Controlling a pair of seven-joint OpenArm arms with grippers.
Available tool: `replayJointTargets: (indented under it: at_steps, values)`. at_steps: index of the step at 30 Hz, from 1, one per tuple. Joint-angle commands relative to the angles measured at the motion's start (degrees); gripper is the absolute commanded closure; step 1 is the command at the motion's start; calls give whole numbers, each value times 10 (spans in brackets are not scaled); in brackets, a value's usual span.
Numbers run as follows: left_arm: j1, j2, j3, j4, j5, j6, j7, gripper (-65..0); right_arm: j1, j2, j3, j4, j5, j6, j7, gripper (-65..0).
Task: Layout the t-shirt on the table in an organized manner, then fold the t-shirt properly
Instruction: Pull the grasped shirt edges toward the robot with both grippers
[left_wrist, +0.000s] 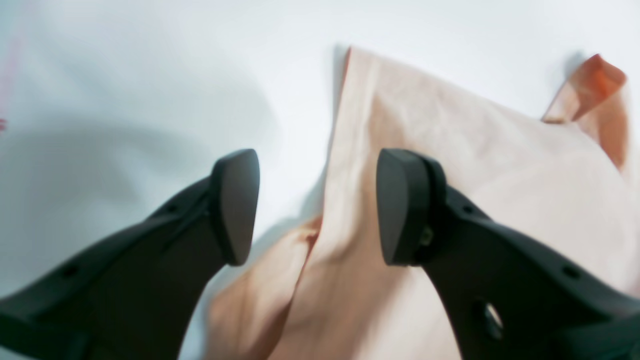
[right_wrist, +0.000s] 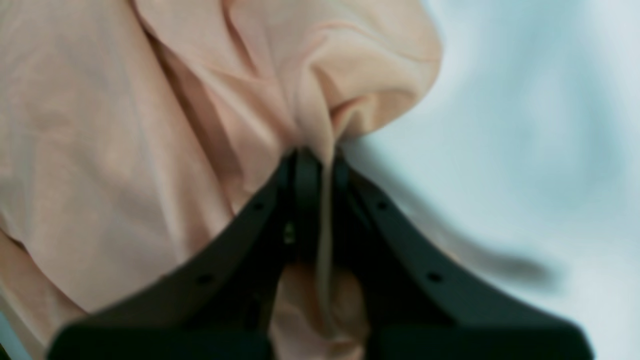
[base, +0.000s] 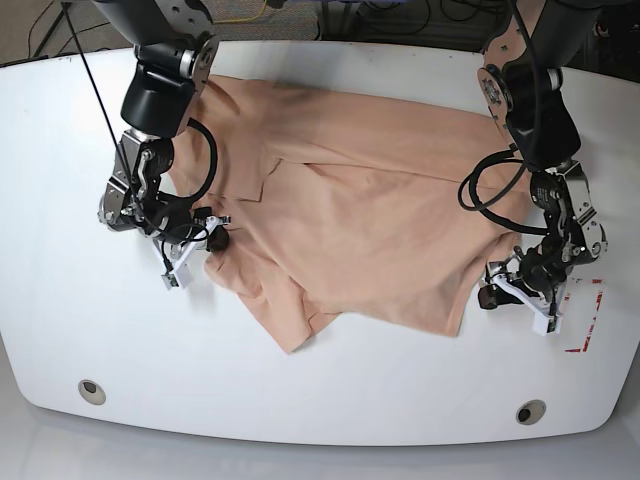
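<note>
The peach t-shirt (base: 370, 220) lies spread but rumpled across the middle of the white table (base: 320, 400), plain side up, with folds and a turned-over flap near its left side. My right gripper (base: 212, 240) is at the shirt's left edge in the base view, and the right wrist view shows it (right_wrist: 315, 160) shut on a bunched fold of the fabric (right_wrist: 125, 150). My left gripper (base: 515, 308) is at the shirt's lower right corner. It (left_wrist: 317, 205) is open just above the cloth, one finger over the t-shirt (left_wrist: 500, 175) and the other over bare table (left_wrist: 125, 100).
Red corner marks (base: 590, 320) lie on the table just right of my left gripper. Two round grommet holes (base: 91, 390) (base: 530, 411) sit near the front edge. Cables and dark equipment run behind the table's far edge.
</note>
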Motion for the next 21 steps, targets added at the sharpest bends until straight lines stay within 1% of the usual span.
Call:
replayJointTargets:
  at_steps: [1, 3, 7, 11, 14, 17, 21]
  values:
    - [-33, -5, 2, -40, -8, 6, -48, -347, 3, 0, -24, 27, -4, 1, -25, -21]
    - [-45, -5, 2, -76, -7, 10, -72, -347, -7, -1, -44, 43, -4, 1, -29, -19]
    - [-70, -5, 3, -144, -7, 10, -95, -347, -29, -2, -71, 85, -4, 1, -29, -19]
    - [-91, -5, 4, -207, -6, 10, -129, -346, -49, -22, -82, 118, -5, 1, -29, -19]
    - [-101, -5, 5, -239, -6, 10, -145, -346, -58, -26, -88, 131, -6, 1, -29, -19]
    - [-113, -4, 37, -269, -7, 10, -154, -346, -64, -29, -95, 133, -5, 1, -29, -19]
    - [-119, 7, 78, -280, -7, 10, -153, -346, -64, -29, -95, 133, -4, 1, -29, -19]
